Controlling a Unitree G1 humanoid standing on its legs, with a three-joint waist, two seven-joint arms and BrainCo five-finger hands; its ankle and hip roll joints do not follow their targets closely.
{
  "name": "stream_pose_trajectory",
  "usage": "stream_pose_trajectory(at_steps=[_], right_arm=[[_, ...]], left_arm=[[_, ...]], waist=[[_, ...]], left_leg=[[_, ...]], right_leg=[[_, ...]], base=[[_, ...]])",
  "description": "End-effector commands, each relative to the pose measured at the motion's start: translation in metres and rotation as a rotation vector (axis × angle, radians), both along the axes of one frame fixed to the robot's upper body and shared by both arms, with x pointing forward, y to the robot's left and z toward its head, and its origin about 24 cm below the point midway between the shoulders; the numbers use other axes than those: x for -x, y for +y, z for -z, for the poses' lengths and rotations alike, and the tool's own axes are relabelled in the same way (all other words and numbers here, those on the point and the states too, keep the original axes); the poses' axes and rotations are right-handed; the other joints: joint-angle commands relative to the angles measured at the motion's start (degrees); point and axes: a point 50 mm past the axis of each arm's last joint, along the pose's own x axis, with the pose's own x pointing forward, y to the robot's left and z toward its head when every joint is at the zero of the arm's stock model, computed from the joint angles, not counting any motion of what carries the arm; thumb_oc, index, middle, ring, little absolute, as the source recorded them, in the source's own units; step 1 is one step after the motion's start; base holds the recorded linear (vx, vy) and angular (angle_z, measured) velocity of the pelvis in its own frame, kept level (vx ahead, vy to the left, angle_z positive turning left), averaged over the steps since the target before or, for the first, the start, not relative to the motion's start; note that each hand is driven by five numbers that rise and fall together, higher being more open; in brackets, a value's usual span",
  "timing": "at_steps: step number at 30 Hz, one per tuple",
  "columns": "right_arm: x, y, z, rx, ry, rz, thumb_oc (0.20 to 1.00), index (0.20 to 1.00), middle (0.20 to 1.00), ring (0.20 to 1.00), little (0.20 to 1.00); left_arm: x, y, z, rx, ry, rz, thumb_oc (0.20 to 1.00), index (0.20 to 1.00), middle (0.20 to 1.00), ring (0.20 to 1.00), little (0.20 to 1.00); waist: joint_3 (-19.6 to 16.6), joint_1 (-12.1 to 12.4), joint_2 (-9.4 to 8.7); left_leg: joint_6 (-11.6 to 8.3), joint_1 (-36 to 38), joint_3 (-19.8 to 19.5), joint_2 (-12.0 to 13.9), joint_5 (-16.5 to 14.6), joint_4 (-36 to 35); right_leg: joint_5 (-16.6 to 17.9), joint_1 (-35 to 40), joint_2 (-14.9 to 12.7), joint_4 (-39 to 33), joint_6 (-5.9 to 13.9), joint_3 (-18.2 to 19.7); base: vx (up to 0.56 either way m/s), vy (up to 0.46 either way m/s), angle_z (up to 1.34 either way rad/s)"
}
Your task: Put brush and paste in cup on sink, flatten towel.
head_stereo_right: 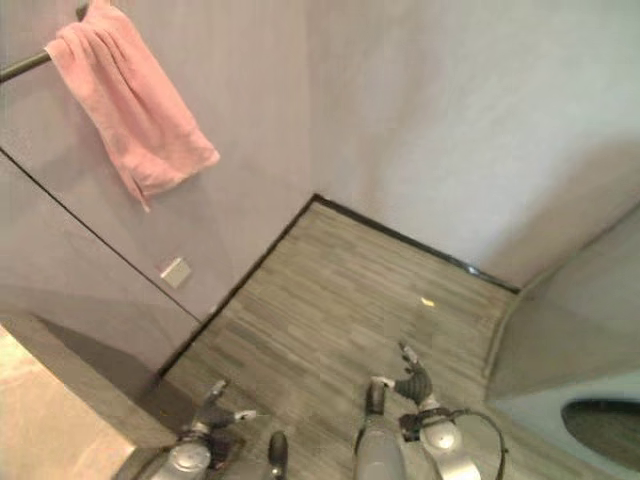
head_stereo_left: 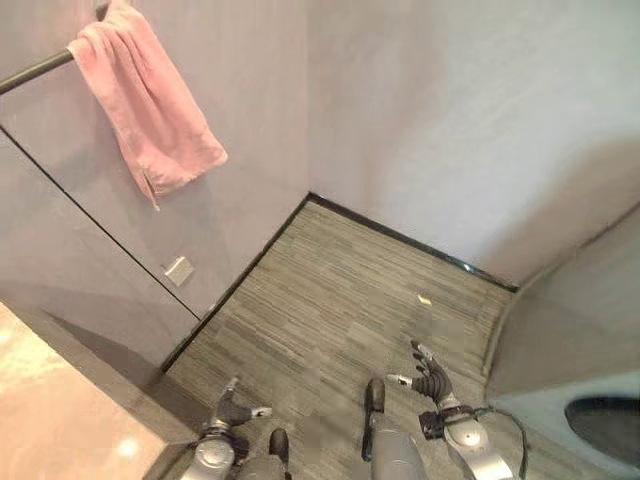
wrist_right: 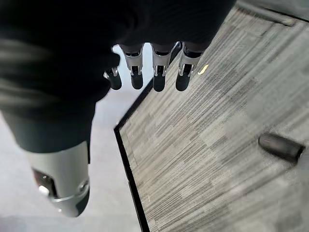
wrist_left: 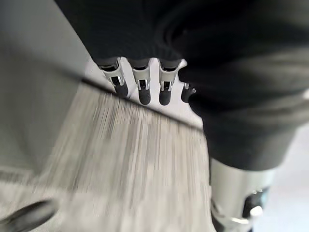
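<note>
Both hands are held low over the floor (head_stereo_left: 340,300), the left hand (head_stereo_left: 232,408) and right hand (head_stereo_left: 432,380) with fingers relaxed, nothing gripped. The pink towel (head_stereo_left: 150,110) is seen draped bunched over a dark rail (head_stereo_left: 35,70) on the wall.

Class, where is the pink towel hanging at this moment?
In the left eye view the pink towel hangs bunched over a dark rail on the grey wall at upper left, above a small wall plate.

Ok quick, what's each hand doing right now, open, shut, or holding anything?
Left hand: open, fingers relaxed, holding nothing, low over the floor.
Right hand: open, fingers relaxed, holding nothing, low over the floor.
</note>
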Motion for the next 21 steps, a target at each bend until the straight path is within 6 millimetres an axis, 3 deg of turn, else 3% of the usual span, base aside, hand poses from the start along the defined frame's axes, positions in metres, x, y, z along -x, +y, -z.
stream_pose_trajectory(at_steps=[1,2,6,10,13,15,17,19,20,21], right_arm=[[-0.015,0.0,-0.021,-0.012,-0.119,-0.028,1.0,1.0,1.0,1.0,1.0],[-0.015,0.0,-0.022,-0.024,-0.117,-0.034,1.0,1.0,1.0,1.0,1.0],[-0.019,-0.003,-0.023,-0.015,-0.111,-0.051,1.0,1.0,1.0,1.0,1.0],[-0.022,-0.009,-0.028,0.009,-0.126,-0.077,1.0,1.0,1.0,1.0,1.0],[-0.019,-0.016,-0.03,0.021,-0.128,-0.076,1.0,1.0,1.0,1.0,1.0],[-0.019,-0.018,-0.031,0.027,-0.129,-0.073,1.0,1.0,1.0,1.0,1.0],[-0.017,-0.023,-0.032,0.053,-0.126,-0.074,1.0,1.0,1.0,1.0,1.0],[-0.017,-0.024,-0.031,0.063,-0.118,-0.075,1.0,1.0,1.0,1.0,1.0],[-0.016,-0.026,-0.031,0.066,-0.119,-0.068,1.0,1.0,1.0,1.0,1.0],[-0.014,-0.026,-0.031,0.065,-0.117,-0.065,1.0,1.0,1.0,1.0,1.0]], left_arm=[[-0.042,0.012,-0.035,-0.043,-0.198,0.031,1.0,1.0,1.0,1.0,1.0],[-0.041,0.012,-0.032,-0.035,-0.18,0.015,1.0,1.0,1.0,1.0,1.0],[-0.04,0.012,-0.026,0.0,-0.147,-0.033,1.0,1.0,1.0,1.0,1.0],[-0.041,0.015,-0.023,0.006,-0.127,-0.063,1.0,1.0,1.0,1.0,1.0],[-0.041,0.021,-0.023,0.012,-0.117,-0.097,1.0,1.0,1.0,1.0,1.0],[-0.043,0.02,-0.023,0.014,-0.116,-0.098,1.0,1.0,1.0,1.0,1.0],[-0.042,0.021,-0.022,0.016,-0.109,-0.111,1.0,1.0,1.0,1.0,1.0],[-0.042,0.021,-0.022,0.024,-0.112,-0.116,1.0,1.0,1.0,1.0,1.0],[-0.039,0.024,-0.022,0.021,-0.11,-0.124,1.0,1.0,1.0,1.0,1.0],[-0.037,0.024,-0.02,0.019,-0.104,-0.121,1.0,1.0,1.0,1.0,1.0]], waist=[[-1.6,-1.3,-0.33],[-2.5,-2.4,-1.01],[-3.3,-2.8,-0.26],[-3.9,-3.2,0.02],[-3.2,-2.7,-1.22],[-2.7,-2.6,-1.7],[-1.9,-2.4,-2.31],[-1.4,-1.5,-2.16],[-1.6,-0.2,-2.22],[-1.6,0.3,-2.08]], left_leg=[[2.01,9.9,0.0,-4.8,-5.4,-0.6],[1.26,10.8,-2.2,-4.2,-6.0,0.0],[-0.53,11.1,-4.0,-1.2,-4.9,3.4],[-2.69,9.4,-5.2,2.4,0.6,7.9],[-3.45,3.3,-2.8,5.0,7.1,17.5],[-3.25,1.0,-1.4,5.2,7.6,20.6],[-2.86,-1.1,3.2,6.3,7.7,22.6],[-2.63,-3.6,4.7,3.3,5.0,18.7],[-0.62,-7.5,6.7,-1.2,0.1,8.8],[-0.41,-8.2,6.9,-1.5,1.0,5.5]], right_leg=[[9.4,-2.4,-1.4,-1.9,1.86,6.1],[10.0,-1.8,0.4,-0.5,1.99,10.9],[6.9,-1.1,3.5,1.6,-0.11,9.2],[2.9,0.5,6.3,3.9,-3.02,6.0],[0.2,3.4,7.2,3.6,-5.93,4.0],[-0.1,4.3,7.0,3.3,-6.48,3.4],[-1.3,5.8,6.8,2.8,-7.49,1.7],[-1.9,7.1,6.5,1.7,-6.99,0.7],[-1.6,8.2,6.1,-0.6,-5.59,-0.6],[-1.7,8.7,6.4,-1.2,-5.35,-0.9]], base=[[0.5,-0.25,0.72],[0.36,-0.21,0.26],[0.31,-0.212,0.68],[0.28,-0.264,0.33],[0.26,-0.285,0.41],[0.11,-0.136,0.33],[0.14,-0.142,0.41],[0.22,-0.085,0.73],[0.31,-0.028,0.68],[0.37,0.004,0.53]])
